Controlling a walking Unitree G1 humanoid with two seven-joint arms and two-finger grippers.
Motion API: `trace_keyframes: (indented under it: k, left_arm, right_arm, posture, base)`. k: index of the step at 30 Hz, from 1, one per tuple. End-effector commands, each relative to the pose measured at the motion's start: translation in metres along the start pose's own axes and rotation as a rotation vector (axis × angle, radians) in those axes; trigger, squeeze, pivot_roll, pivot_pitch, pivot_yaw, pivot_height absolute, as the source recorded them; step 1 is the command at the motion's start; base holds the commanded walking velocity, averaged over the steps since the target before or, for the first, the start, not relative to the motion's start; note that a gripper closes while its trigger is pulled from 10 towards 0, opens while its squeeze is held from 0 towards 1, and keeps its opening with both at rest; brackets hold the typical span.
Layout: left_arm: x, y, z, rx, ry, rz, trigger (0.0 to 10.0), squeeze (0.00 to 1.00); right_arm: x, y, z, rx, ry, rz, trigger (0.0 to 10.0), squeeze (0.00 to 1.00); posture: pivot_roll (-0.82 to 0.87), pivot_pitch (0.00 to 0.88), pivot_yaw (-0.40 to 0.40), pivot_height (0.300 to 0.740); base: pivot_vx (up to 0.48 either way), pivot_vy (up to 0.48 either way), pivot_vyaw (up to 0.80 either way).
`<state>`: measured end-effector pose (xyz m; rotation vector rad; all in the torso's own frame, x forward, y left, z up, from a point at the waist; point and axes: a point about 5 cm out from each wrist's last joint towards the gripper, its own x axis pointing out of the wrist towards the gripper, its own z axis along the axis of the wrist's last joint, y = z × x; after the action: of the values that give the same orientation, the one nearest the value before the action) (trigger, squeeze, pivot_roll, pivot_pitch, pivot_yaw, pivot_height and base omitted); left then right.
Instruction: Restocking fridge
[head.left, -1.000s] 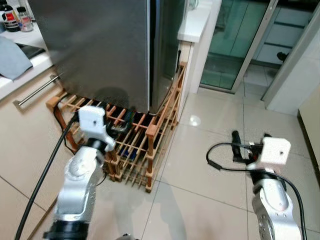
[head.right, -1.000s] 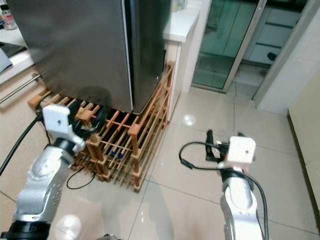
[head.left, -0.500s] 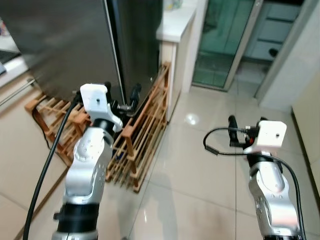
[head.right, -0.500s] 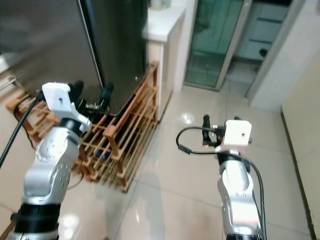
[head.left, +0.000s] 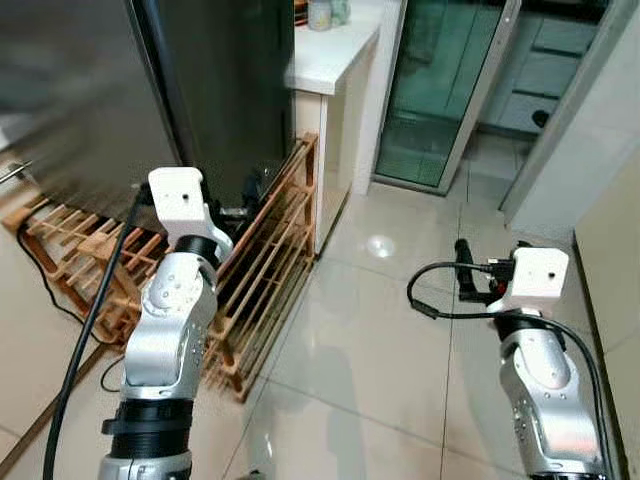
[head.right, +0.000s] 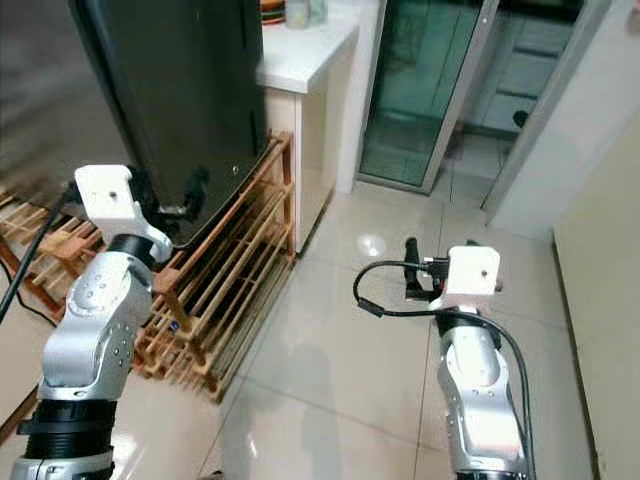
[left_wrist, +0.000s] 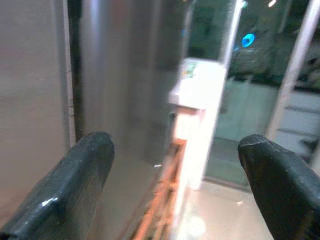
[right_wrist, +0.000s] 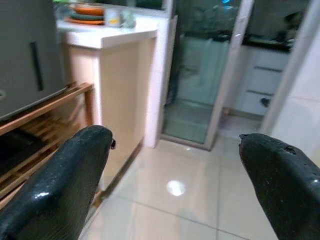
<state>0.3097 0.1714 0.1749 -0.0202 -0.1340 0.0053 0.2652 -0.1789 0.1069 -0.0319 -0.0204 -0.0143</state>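
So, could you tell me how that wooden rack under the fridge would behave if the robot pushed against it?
The wooden rack is built of thin slats, so it is probably light and a little flexible. With the fridge apparently resting on it, it likely would not slide. On the glossy tiled floor, its free end might scrape sideways. The left claw hangs near it.

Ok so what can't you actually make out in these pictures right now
- Fridge: top cut off by the head views' upper edge; its handle can't be made out.
- Wooden rack: partly hidden behind the left arm.
- Items on the white counter: too small and cropped.
- Left wrist view: blurred.
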Motion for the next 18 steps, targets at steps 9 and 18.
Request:
trace_keyframes:
  k: [9, 18]
  left_arm:
    - [0.0055, -0.0093, 0.0073, 0.048, -0.036, -0.092, 10.0, 0.00]
    - [0.0098, -0.0097, 0.0106, 0.047, -0.045, -0.101, 10.0, 0.00]
  right_arm:
    - [0.0003, -0.0035, -0.0035, -0.018, 0.009, -0.009, 10.0, 0.00]
    - [0.0035, -0.0030, -0.0064, -0.019, 0.012, -0.007, 10.0, 0.00]
  posture:
    - [-0.02, 0.000, 0.004, 0.740]
    - [-0.02, 0.000, 0.005, 0.740]
  base:
    - [0.000, 0.306, 0.00]
    - [0.000, 0.474, 0.00]
